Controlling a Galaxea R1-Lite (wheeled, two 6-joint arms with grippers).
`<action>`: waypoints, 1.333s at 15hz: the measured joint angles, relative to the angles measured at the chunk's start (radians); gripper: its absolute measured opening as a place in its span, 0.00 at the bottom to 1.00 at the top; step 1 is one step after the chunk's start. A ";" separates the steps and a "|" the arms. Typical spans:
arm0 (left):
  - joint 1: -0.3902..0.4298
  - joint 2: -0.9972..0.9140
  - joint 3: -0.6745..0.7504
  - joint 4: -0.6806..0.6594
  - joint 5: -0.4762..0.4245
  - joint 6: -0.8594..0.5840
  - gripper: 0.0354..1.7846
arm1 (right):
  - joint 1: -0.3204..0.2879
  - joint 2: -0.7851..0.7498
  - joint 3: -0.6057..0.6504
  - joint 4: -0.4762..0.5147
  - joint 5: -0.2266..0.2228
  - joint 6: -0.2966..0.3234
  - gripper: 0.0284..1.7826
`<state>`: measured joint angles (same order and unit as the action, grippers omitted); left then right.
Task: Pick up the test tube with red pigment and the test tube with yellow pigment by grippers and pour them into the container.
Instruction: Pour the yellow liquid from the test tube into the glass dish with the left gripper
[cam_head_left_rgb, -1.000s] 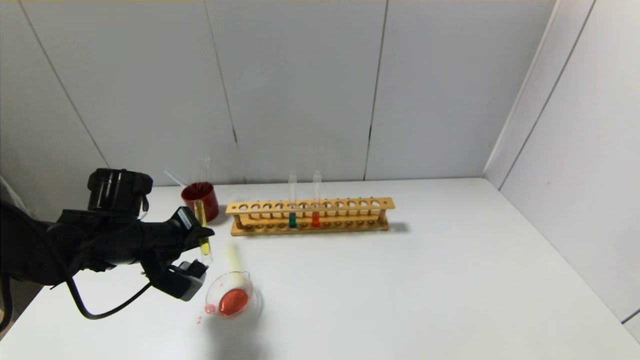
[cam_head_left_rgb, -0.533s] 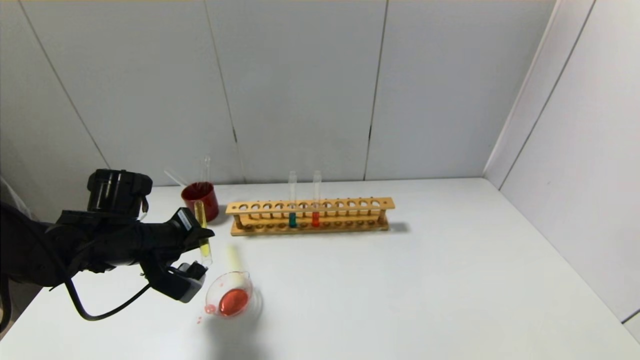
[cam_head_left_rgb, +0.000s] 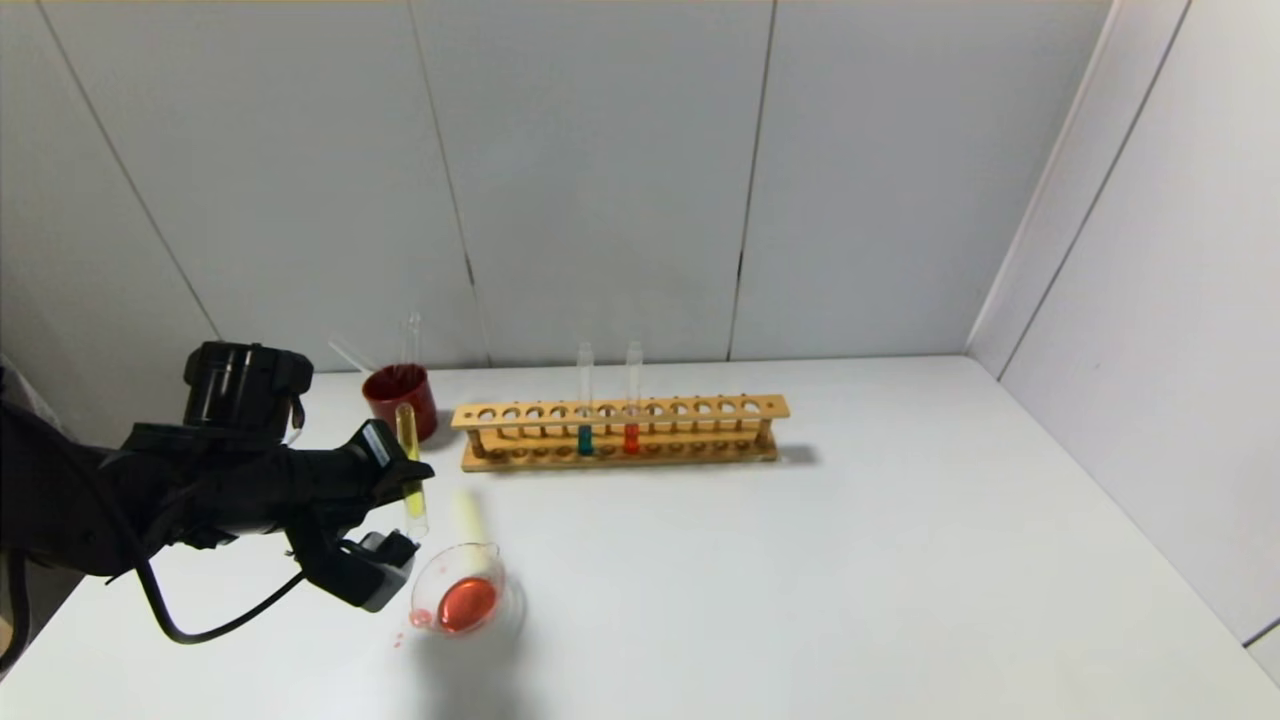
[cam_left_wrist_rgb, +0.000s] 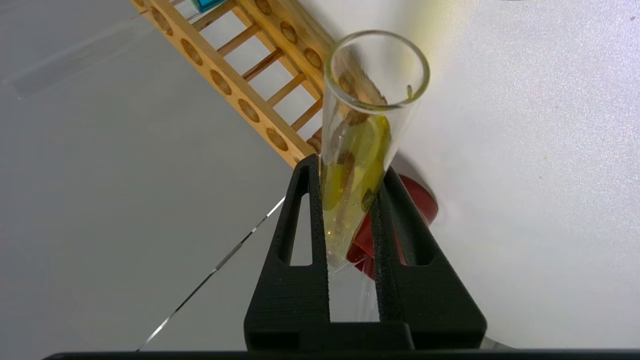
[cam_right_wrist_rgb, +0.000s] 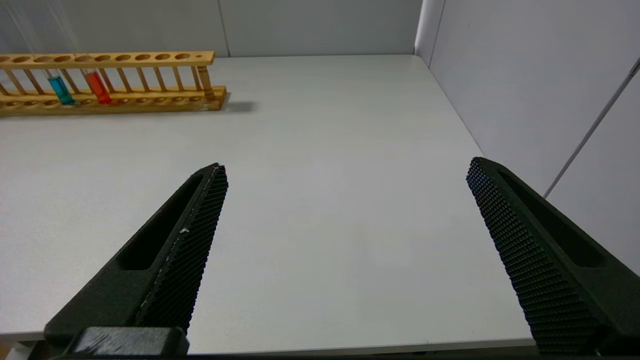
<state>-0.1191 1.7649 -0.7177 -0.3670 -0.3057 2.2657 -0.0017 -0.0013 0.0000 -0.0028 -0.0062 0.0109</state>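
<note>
My left gripper (cam_head_left_rgb: 415, 505) is shut on the test tube with yellow pigment (cam_head_left_rgb: 410, 470) and holds it tipped well over just behind the container (cam_head_left_rgb: 492, 556). The container is a low clear beaker with red liquid in it, near the table's front left. In the left wrist view the gripper (cam_left_wrist_rgb: 347, 167) clamps the yellow tube (cam_left_wrist_rgb: 365, 130), whose open mouth shows. The test tube with red pigment (cam_head_left_rgb: 631, 436) stands in the wooden rack (cam_head_left_rgb: 700, 408); it also shows in the right wrist view (cam_right_wrist_rgb: 97, 86). My right gripper (cam_right_wrist_rgb: 345, 167) is open and empty over the table's near right edge.
A tube with teal liquid (cam_head_left_rgb: 585, 440) stands in the rack beside the red one. A dark red cup (cam_head_left_rgb: 400, 398) holding empty glass tubes stands behind my left gripper. A few red drops lie on the table (cam_head_left_rgb: 800, 600) by the beaker's spout. Walls close the back and right.
My left gripper with the yellow tube has shifted slightly to the right. Nothing else has moved.
</note>
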 joint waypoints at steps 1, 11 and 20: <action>-0.002 0.004 -0.001 0.000 0.008 0.000 0.15 | 0.000 0.000 0.000 0.000 0.000 0.000 0.98; -0.021 0.015 -0.002 -0.001 0.060 0.030 0.15 | 0.000 0.000 0.000 0.000 0.000 0.000 0.98; -0.030 0.035 -0.011 -0.002 0.088 0.031 0.15 | 0.000 0.000 0.000 0.000 0.000 0.000 0.98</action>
<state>-0.1489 1.8002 -0.7283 -0.3689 -0.2179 2.2972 -0.0017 -0.0013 0.0000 -0.0028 -0.0062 0.0111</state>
